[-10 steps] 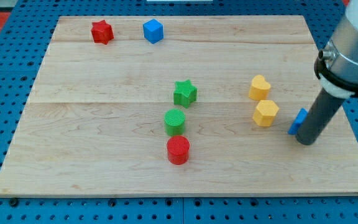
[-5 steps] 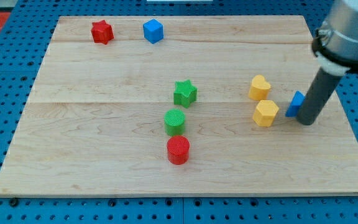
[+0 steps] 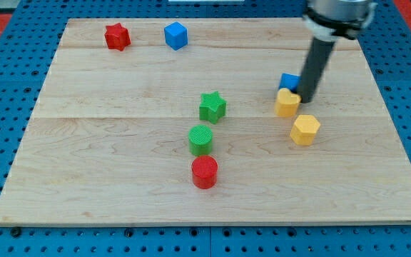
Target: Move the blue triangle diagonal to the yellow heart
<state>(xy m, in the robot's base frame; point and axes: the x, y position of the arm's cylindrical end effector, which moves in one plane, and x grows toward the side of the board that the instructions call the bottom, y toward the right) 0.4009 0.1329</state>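
The blue triangle (image 3: 288,81) lies at the view's right of centre, touching the upper right of the yellow heart (image 3: 287,103). Much of the triangle is hidden behind my rod. My tip (image 3: 308,99) rests on the board just right of the heart and below the blue triangle, against both. The rod rises from there to the view's top.
A yellow hexagon (image 3: 305,130) sits below and right of the heart. A green star (image 3: 212,107), a green cylinder (image 3: 200,140) and a red cylinder (image 3: 205,172) stand in the middle. A red star (image 3: 117,36) and a blue cube (image 3: 175,35) are at the top left.
My tip moved up and left, pushing the blue triangle from right of the hexagon up to the heart's upper right. The heart shifted slightly left.
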